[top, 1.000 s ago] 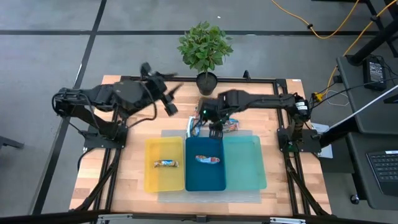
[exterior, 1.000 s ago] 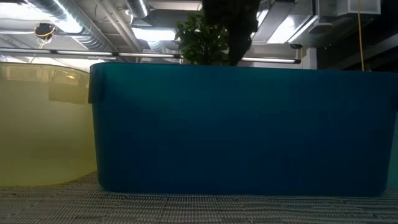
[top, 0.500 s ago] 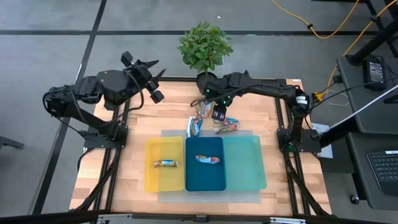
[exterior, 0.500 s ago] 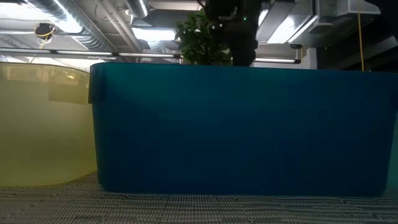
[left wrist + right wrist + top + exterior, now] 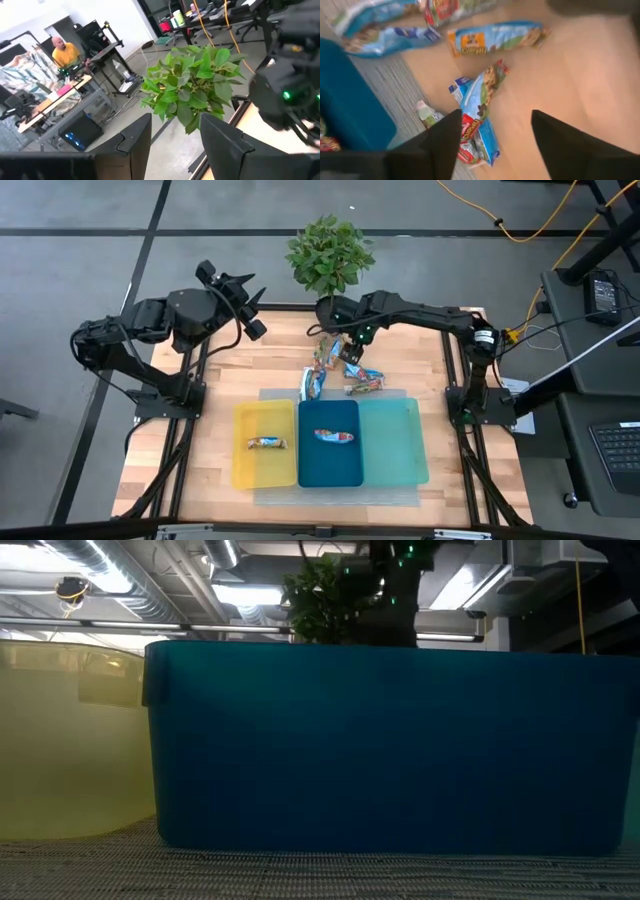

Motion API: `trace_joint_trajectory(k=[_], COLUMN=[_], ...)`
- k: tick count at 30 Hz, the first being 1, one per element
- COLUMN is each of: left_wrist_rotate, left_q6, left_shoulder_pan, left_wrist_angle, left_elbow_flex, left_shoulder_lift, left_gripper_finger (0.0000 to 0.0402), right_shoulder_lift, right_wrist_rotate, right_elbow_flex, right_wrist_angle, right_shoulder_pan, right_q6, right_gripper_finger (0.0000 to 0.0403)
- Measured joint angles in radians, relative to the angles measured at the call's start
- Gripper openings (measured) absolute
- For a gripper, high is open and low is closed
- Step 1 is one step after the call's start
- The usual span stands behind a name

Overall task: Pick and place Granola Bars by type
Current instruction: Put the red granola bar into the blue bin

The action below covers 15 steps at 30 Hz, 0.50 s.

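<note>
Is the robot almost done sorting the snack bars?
Not yet. One bar lies in the yellow tray and one bar in the dark blue tray. The teal tray has none. The right gripper hangs open and empty over the pile of bars still on the table.

Red-labelled bar (image 5: 468,131): white letters, perhaps "CHEWY", too blurred to be sure.
Other wrappers (image 5: 492,41): printed logos, "CHEWY" on the orange-labelled one, the rest not readable.
Trays (image 5: 330,470): no text.
</note>
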Motion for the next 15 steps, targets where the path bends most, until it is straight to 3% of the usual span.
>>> trace_joint_trajectory(k=[7,15], left_wrist_rotate=[0.000,-0.022], left_q6=[-0.004,-0.027], left_shoulder_pan=[0.003,0.003], left_wrist_angle=[0.000,0.000], left_elbow_flex=[0.000,0.000], left_shoulder_lift=[0.000,0.000], left_gripper_finger=[0.0159,0.0159], right_shoulder_lift=[0.001,0.001], right_wrist_rotate=[0.000,-0.078], right_elbow_flex=[-0.142,-0.273], right_wrist_angle=[0.081,0.227], right_shoulder_pan=[-0.007,-0.005], right_q6=[0.023,0.026], right_gripper_finger=[0.0336,0.0344])
